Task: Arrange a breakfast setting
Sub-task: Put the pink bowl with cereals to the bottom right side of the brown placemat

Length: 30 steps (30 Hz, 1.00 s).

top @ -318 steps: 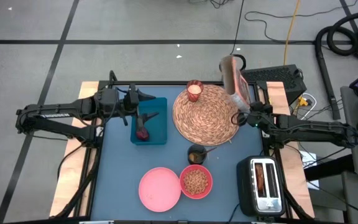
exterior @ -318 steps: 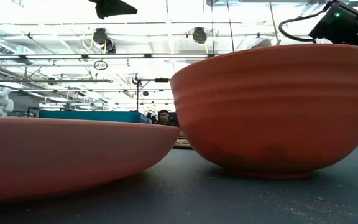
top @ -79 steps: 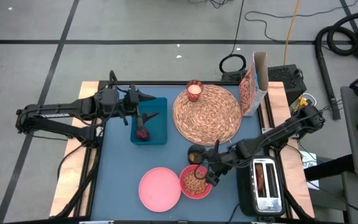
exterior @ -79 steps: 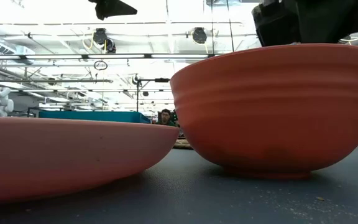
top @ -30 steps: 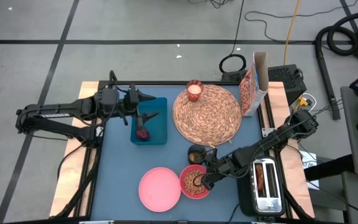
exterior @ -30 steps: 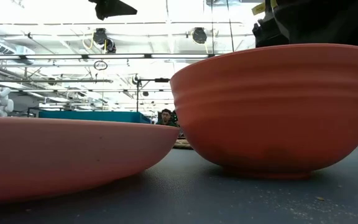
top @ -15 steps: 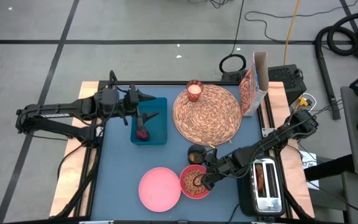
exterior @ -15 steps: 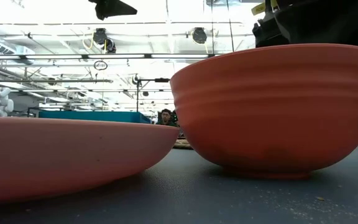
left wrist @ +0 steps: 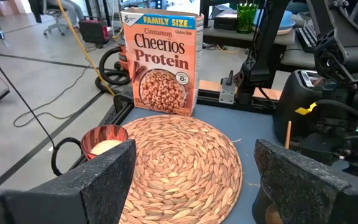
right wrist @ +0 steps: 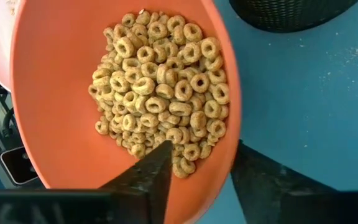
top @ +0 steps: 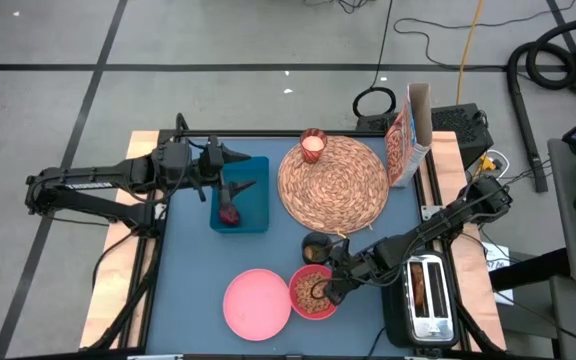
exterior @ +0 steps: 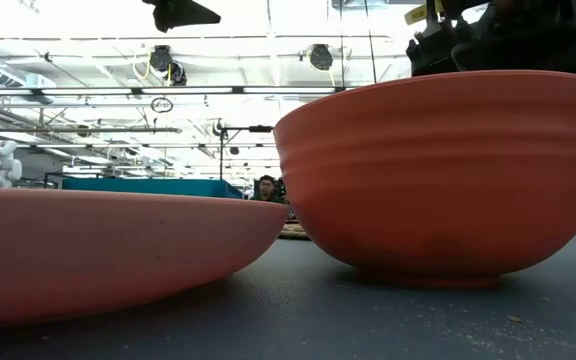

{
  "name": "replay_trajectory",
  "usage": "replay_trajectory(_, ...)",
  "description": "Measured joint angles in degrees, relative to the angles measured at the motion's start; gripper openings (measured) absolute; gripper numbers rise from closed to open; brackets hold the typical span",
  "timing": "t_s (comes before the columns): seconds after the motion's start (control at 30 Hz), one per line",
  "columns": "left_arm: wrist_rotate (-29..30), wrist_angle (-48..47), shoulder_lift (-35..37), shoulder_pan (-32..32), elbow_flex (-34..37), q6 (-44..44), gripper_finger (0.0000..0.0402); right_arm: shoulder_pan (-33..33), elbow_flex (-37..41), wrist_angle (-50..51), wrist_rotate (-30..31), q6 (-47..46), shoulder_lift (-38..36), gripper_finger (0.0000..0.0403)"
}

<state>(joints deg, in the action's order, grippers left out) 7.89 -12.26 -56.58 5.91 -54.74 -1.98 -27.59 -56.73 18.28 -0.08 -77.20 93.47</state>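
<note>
Cereal rings (right wrist: 166, 99) fill the bowl (right wrist: 55, 106), its rim between the right gripper's (right wrist: 197, 168) closing jaws.

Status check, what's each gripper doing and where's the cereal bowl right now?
Right gripper astride the rim of the coral bowl, one finger inside among the cereal. Left gripper open, waiting over the blue tray. Bowl beside pink plate; red candle holder on straw placemat.

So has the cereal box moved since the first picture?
Yes. The cereal box was held tilted over the far right edge of the placemat; now it stands upright by itself on the table's far right corner, just right of the placemat.
</note>
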Motion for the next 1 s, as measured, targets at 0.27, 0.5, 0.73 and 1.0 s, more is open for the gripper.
replay_trajectory(0.27, 0.00, 0.01, 0.00, 0.00, 0.00, 0.00, 0.0333, 0.02, 0.00, 0.00, 0.00, -0.45, 0.00, 0.0085)
replay_trajectory(0.5, 0.01, 0.01, 0.00, 0.00, 0.00, 0.00, 0.0333, 0.02, 0.00, -0.02, 0.00, -1.62, 0.00, 0.0040)
replay_trajectory(0.73, 0.01, 0.00, 0.00, 0.00, 0.00, 0.00, 0.0333, 0.02, 0.00, -0.02, 0.00, -1.63, 0.00, 0.0005)
replay_trajectory(1.0, 0.01, 0.00, 0.00, 0.00, 0.00, 0.00, 0.0333, 0.02, 0.00, -0.02, -0.09, -1.65, -1.52, 0.0004)
